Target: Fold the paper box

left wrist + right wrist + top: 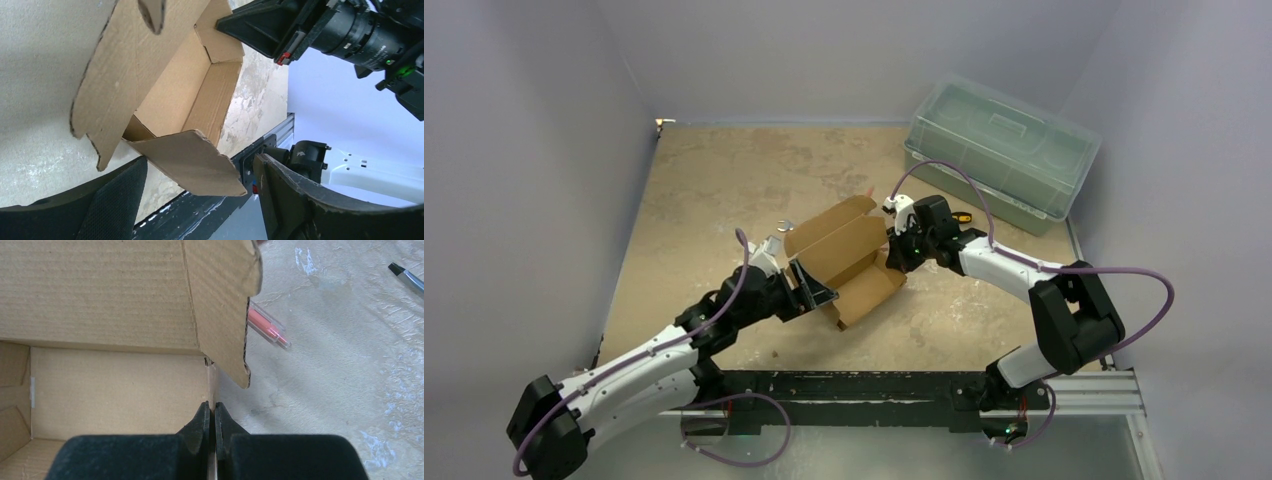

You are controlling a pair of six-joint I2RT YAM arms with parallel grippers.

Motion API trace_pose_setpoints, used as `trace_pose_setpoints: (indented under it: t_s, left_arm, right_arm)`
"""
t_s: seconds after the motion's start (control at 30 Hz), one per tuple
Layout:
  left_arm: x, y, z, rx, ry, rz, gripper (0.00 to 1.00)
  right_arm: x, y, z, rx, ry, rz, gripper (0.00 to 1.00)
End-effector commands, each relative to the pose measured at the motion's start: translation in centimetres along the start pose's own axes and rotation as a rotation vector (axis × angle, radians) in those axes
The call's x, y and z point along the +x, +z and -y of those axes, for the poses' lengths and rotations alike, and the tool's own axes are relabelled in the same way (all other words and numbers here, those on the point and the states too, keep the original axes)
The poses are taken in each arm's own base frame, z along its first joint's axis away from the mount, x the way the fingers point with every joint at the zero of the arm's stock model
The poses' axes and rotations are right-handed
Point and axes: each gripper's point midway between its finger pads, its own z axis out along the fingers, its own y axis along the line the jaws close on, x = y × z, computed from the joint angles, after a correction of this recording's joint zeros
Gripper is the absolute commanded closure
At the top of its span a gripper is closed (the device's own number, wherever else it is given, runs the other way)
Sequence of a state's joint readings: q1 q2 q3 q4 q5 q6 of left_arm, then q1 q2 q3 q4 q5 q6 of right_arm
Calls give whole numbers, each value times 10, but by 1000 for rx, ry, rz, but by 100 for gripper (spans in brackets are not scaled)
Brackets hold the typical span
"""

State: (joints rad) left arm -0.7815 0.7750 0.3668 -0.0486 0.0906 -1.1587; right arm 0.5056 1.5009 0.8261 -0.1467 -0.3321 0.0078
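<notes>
The paper box (849, 255) is brown cardboard, partly folded into an open tray, and sits mid-table with its flaps sticking up. My right gripper (892, 250) is at its right end. In the right wrist view the right gripper (212, 407) is shut on the thin edge of the box's side wall (115, 385). My left gripper (809, 285) is at the box's near-left end. Its fingers (280, 190) stand wide apart, and a loose end flap (195, 162) of the box hangs between them without being pinched.
A translucent green lidded bin (1002, 150) stands at the back right, with a yellow-handled tool (962, 216) in front of it. A pink pen (267, 327) lies on the table just beyond the box. A metal rail (874, 390) runs along the near edge.
</notes>
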Motion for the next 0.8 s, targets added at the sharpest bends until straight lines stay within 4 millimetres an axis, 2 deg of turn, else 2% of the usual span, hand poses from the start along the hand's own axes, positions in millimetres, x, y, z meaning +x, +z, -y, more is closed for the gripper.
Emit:
trace_pose_setpoints:
  t_s: [0.0, 0.37, 0.5, 0.77]
  left_arm:
    - [-3, -8, 10, 53, 22, 17, 24]
    - [-4, -18, 6, 60, -9, 47, 28]
    - [-3, -19, 4, 71, -28, 57, 38]
    - [-6, -12, 21, 158, -41, 59, 45]
  right_arm:
    - [-20, -2, -6, -18, -22, 43, 99]
    - [-20, -2, -5, -17, -21, 43, 99]
    - [-20, -1, -6, -19, -22, 42, 99]
    - [-20, -1, -6, -18, -23, 40, 100]
